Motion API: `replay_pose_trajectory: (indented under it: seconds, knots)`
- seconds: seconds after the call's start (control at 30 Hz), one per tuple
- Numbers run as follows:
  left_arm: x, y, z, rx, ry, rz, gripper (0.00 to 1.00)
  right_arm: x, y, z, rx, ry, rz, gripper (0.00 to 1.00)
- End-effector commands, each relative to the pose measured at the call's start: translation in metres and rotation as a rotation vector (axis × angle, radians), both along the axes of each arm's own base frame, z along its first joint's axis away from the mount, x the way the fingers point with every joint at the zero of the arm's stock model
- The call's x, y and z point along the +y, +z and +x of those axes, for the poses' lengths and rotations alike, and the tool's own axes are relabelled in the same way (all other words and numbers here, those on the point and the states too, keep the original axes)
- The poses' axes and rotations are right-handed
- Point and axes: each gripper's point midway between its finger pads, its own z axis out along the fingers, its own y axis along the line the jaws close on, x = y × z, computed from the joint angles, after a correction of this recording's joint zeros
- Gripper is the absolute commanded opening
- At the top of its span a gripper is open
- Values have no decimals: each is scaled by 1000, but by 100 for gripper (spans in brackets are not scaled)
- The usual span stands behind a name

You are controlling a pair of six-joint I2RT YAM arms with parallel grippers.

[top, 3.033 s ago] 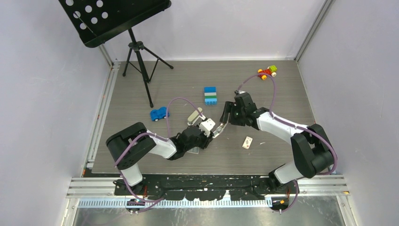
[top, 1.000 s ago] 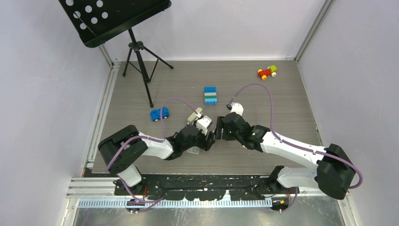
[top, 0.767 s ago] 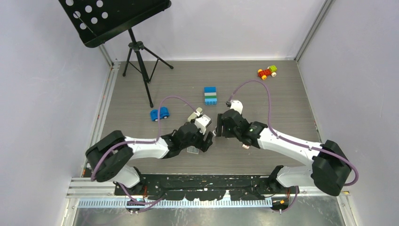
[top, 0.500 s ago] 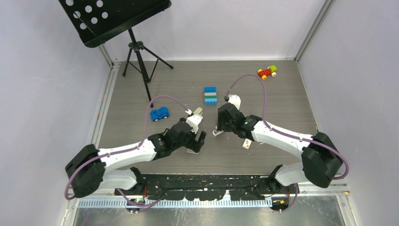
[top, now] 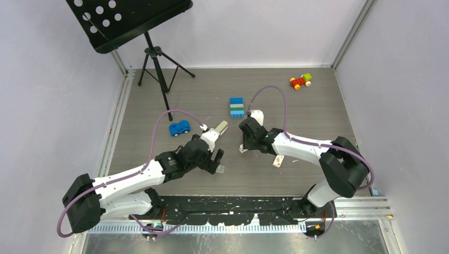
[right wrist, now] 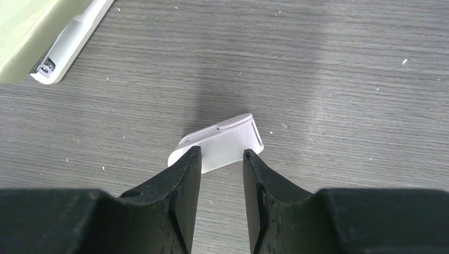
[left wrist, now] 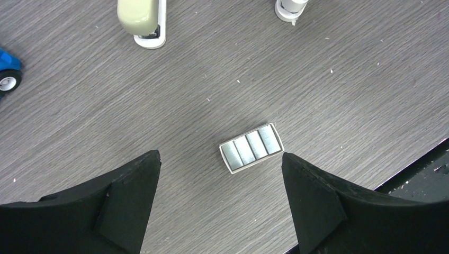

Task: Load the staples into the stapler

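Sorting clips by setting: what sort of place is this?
Probably a robot test cell: white walls box in a grey table, a left arm and right arm are bolted at its near edge, and a blue toy car lies there.

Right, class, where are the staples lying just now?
Left wrist view: the staples lie flat on the table, framed by the open left pincer, nearer than the stapler.

Staples (left wrist: pixel 251 148) — silvery strips side by side, white-rimmed, lying flat; stapler (left wrist: pixel 142 21) — beige top, white base, lying apart.
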Motion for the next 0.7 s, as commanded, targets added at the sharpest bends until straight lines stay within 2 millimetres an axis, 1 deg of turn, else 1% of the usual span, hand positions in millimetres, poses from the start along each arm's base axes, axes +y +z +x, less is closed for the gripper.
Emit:
replay_pose_trajectory:
  seconds: [0.0, 0.2, 0.3, 0.43, 0.53, 0.6, 0.67]
  knots:
    - [0, 7, 0, -3, 12, -15, 87, 3, -12, 1, 23, 2, -20, 39]
    - [2, 6, -2, 9, 22, -14, 87, -2, -25, -4, 40, 5, -123, 38]
    - [5, 7, -2, 6, 30, -13, 87, -2, -29, -10, 39, 20, -183, 38]
    - [7, 7, -3, 5, 38, -14, 87, 1, -32, -16, 47, 34, -219, 37]
    - [9, 11, -4, 4, 41, -19, 87, 5, -20, -14, 34, 38, -212, 38]
    - [10, 17, -4, 0, 46, -22, 87, 7, -2, -10, 7, 38, -204, 38]
    - [14, 25, -4, -3, 57, -21, 87, 10, 20, -4, -31, 28, -180, 40]
